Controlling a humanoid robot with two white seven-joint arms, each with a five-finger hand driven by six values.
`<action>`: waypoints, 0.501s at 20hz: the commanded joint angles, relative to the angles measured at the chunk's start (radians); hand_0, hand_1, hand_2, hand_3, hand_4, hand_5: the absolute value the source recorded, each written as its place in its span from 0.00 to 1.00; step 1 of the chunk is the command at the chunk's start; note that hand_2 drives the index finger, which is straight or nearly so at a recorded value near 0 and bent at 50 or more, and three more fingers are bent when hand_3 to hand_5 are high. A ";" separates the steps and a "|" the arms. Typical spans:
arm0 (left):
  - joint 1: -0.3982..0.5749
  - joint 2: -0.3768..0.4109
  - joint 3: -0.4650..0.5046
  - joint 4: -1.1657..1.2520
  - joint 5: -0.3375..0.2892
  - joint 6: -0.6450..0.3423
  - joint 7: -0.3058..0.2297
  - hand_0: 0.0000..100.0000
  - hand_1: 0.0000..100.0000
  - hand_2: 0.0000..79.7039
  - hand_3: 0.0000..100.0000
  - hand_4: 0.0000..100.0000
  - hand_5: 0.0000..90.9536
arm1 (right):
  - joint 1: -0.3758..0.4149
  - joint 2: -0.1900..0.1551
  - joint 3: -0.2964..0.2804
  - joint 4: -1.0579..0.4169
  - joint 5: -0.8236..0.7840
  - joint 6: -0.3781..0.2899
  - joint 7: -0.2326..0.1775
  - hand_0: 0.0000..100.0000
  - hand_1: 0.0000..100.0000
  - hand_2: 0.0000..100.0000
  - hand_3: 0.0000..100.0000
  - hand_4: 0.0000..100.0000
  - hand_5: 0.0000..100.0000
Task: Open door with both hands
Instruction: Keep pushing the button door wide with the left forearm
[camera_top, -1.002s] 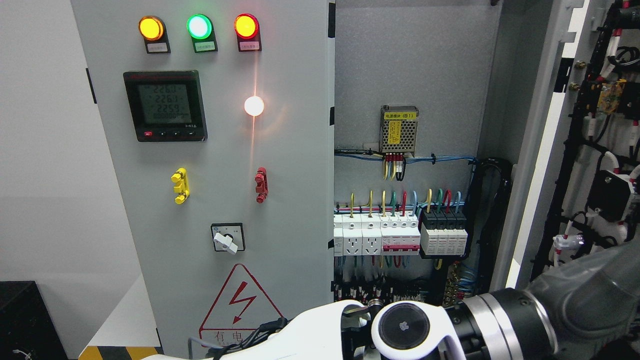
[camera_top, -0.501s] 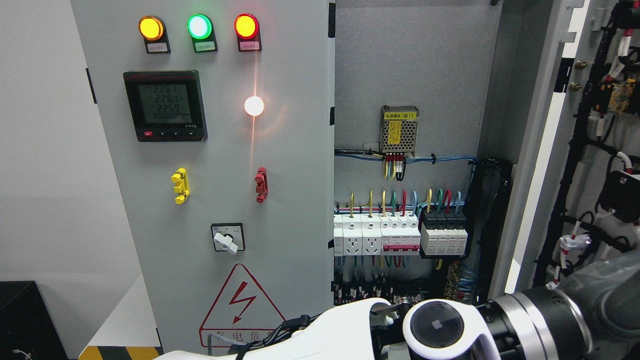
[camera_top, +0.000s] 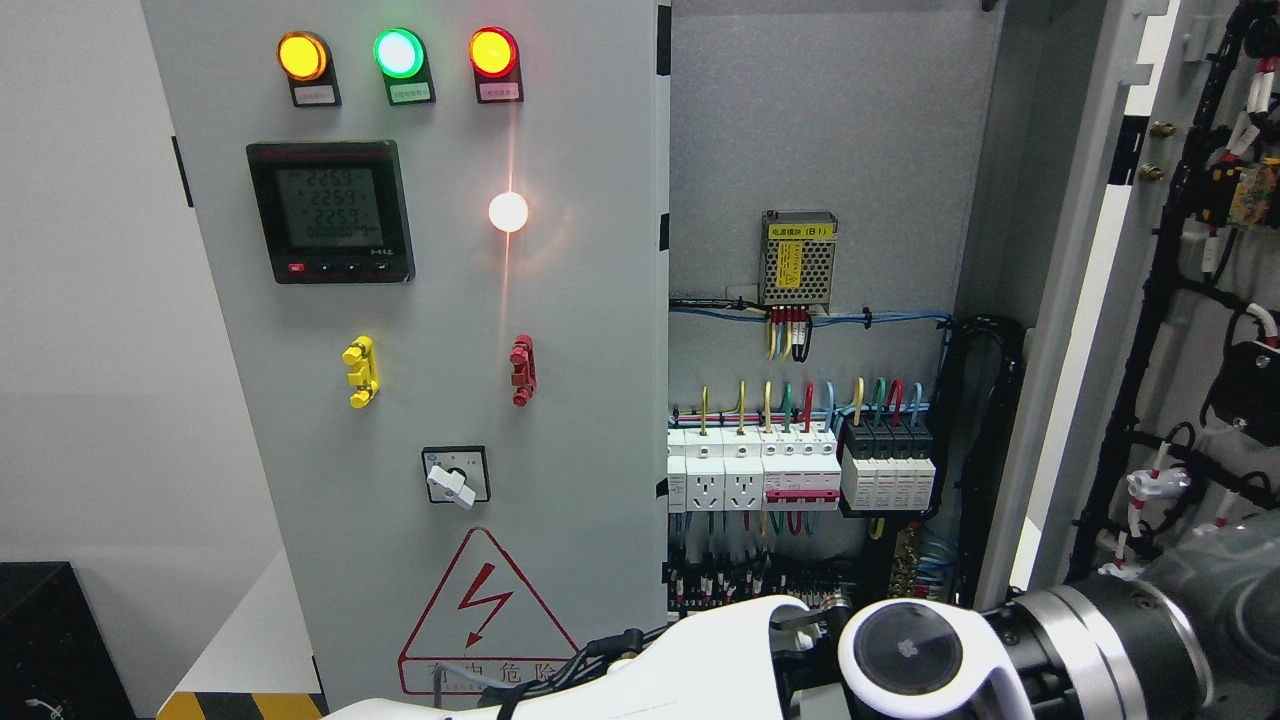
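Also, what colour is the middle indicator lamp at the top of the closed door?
Green, between an amber lamp and a red one; head view.

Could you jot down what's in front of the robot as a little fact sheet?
Cabinet: grey electrical cabinet
Left door: shut, with three lit lamps, a meter, a warning triangle
Right door: swung open, wiring on its inner face
Inside: breakers, coloured wires
Robot arm: across the bottom edge; hands hidden

The white-shelled robot arm (camera_top: 700, 660) runs off the bottom edge, its hand unseen. It hides only a little of the red triangular warning sign's (camera_top: 484, 610) lower lettering. Beyond it, the open grey metal door (camera_top: 1090, 250) is cut off at the right.
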 joint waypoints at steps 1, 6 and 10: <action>-0.012 -0.020 -0.009 0.028 -0.001 0.003 -0.001 0.00 0.00 0.00 0.00 0.00 0.00 | 0.000 0.000 -0.003 0.000 0.025 0.001 -0.001 0.19 0.00 0.00 0.00 0.00 0.00; -0.014 -0.019 -0.008 0.015 0.001 0.003 0.001 0.00 0.00 0.00 0.00 0.00 0.00 | 0.001 0.000 -0.003 0.000 0.025 0.001 0.000 0.19 0.00 0.00 0.00 0.00 0.00; -0.010 -0.006 -0.005 -0.027 0.002 0.003 0.001 0.00 0.00 0.00 0.00 0.00 0.00 | 0.001 0.000 -0.003 0.000 0.025 0.001 -0.001 0.19 0.00 0.00 0.00 0.00 0.00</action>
